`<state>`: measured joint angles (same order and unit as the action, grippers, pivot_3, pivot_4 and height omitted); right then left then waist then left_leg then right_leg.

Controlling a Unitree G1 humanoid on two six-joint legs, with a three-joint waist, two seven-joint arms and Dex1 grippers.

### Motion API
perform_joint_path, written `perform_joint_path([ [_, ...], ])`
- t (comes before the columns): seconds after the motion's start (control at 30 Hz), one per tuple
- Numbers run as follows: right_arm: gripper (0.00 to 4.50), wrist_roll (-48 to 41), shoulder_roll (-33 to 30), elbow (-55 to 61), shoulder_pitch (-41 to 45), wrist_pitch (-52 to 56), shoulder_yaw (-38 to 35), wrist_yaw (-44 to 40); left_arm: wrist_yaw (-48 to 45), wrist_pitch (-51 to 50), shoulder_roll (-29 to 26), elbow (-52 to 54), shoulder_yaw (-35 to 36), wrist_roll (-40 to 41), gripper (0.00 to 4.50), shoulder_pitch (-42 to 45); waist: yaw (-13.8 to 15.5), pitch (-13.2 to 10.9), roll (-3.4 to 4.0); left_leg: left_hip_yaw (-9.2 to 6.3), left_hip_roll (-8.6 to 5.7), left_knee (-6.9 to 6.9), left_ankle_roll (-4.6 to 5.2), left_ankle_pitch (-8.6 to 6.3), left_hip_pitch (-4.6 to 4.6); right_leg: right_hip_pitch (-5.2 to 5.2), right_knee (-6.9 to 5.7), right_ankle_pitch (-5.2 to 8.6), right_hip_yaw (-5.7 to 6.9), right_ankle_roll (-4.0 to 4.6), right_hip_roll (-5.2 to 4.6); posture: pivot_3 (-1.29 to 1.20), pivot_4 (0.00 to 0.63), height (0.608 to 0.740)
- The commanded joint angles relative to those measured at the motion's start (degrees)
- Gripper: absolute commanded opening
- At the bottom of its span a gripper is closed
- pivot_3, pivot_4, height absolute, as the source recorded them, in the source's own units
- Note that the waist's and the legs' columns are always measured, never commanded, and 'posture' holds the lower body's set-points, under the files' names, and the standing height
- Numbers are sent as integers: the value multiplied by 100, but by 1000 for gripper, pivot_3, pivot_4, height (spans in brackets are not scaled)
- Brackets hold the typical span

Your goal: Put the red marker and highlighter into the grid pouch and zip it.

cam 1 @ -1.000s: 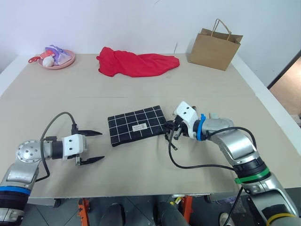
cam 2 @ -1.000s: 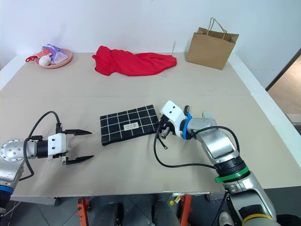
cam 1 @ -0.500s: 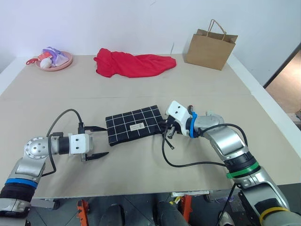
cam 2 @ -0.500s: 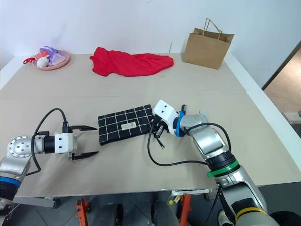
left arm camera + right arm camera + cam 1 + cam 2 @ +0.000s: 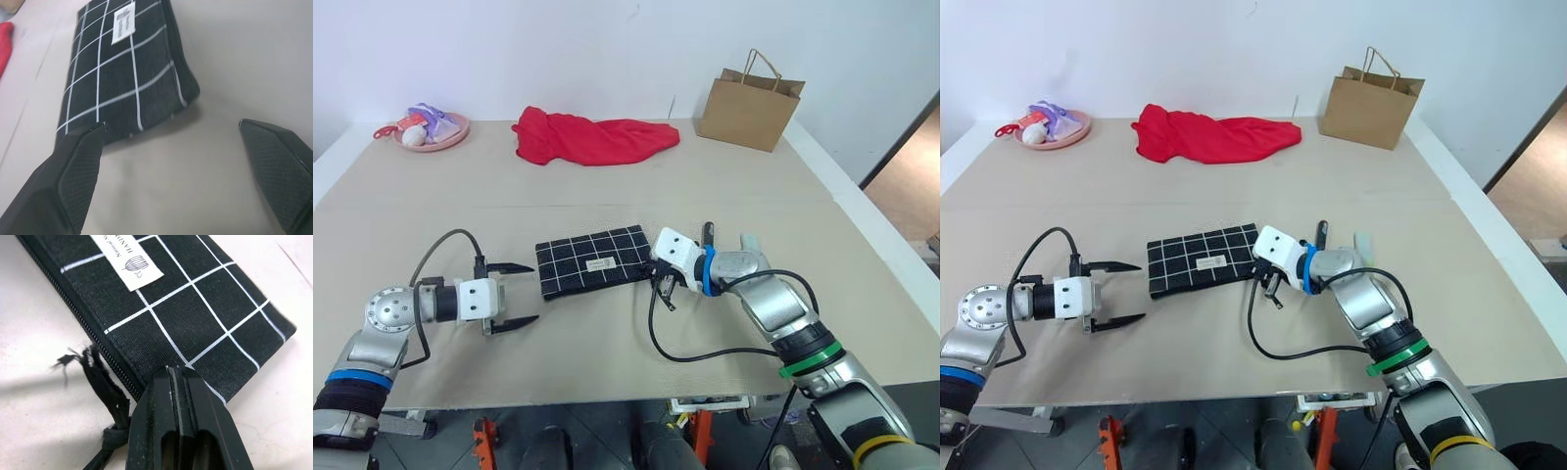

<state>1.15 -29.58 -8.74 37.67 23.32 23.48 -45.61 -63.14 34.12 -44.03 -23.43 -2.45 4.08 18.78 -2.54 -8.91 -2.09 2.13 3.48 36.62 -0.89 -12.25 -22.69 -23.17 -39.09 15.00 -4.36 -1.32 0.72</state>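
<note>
Your grid pouch (image 5: 594,260) lies flat on the table (image 5: 607,176), label up, between the two grippers. Your left gripper (image 5: 512,294) sits just beside the pouch's left end with its fingers spread wide and nothing between them. Your right gripper (image 5: 180,411) has its fingers pressed together at the pouch's right end, next to the frayed zip pull cord (image 5: 100,382).

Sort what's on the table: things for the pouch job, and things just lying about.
For the job: grid pouch; red marker and highlighter, both beside the right arm.

Lying about: red cloth, paper bag, pink plate of small toys.
</note>
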Motion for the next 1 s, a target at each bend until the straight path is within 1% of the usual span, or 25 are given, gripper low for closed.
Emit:
perform_joint_path([
  [0.03, 82, 276, 33, -483, -71, 68, 42, 56, 631, 660, 39, -619, -81, -661, 4500, 301, 6, 3, -4, 6, 1, 0, 9, 6, 14, 10, 0, 1, -1, 21, -2, 0, 150, 740],
  [0.17, 82, 290, 77, -490, -53, 30, 6, 18, 1359, 1411, 304, -1167, -247, -1242, 4500, 619, 17, 9, 3, 29, 6, -5, 27, 38, 22, 14, 0, -12, -2, 35, -12, 0, 150, 740],
  [0.3, 82, 278, 120, -448, -54, 43, -50, -30, 1769, 1806, 621, -1487, -460, -1476, 4500, 788, 28, 18, 6, 77, 19, -6, 30, 50, 22, 13, 0, -24, -5, 24, -27, 0, 150, 740],
  [0.4, 82, 297, 134, -457, -52, 32, -68, -57, 1935, 2033, 726, -1646, -582, -1566, 4500, 878, 28, 25, -3, 92, 16, -6, 29, 49, 20, 10, 2, -33, -10, 6, -34, 0, 150, 740],
  [0.53, 82, 324, 141, -518, -28, -8, -81, -93, 2068, 2135, 824, -1798, -729, -1588, 4500, 1018, 24, 27, -5, 96, 17, -16, 28, 49, 19, 3, 3, -46, -15, -24, -33, 0, 150, 740],
  [0.8, 82, 355, 147, -537, -27, -18, -102, -126, 2246, 2055, 964, -1843, -963, -1713, 4500, 1196, 24, 28, -4, 95, 16, -19, 28, 49, 18, 2, 6, -45, -15, -23, -33, 0, 150, 740],
  [0.93, 82, 362, 154, -533, -41, -14, -114, -126, 2160, 1973, 1002, -1777, -1029, -1558, 4500, 1210, 22, 28, -4, 95, 16, -19, 28, 49, 18, 1, 6, -42, -16, -19, -33, 0, 150, 740],
  [0.97, 0, 363, 157, -545, -39, -19, -118, -124, 2120, 1963, 988, -1781, -1049, -1531, 3980, 1204, 20, 28, -4, 95, 16, -19, 28, 49, 18, 0, 6, -38, -16, -11, -33, 0, 150, 740],
  [1.0, 0, 365, 160, -557, -38, -26, -121, -121, 2095, 1971, 969, -1798, -1065, -1522, 3726, 1200, 20, 28, -4, 96, 16, -19, 28, 48, 17, 0, 6, -34, -16, -6, -33, 0, 150, 740],
])
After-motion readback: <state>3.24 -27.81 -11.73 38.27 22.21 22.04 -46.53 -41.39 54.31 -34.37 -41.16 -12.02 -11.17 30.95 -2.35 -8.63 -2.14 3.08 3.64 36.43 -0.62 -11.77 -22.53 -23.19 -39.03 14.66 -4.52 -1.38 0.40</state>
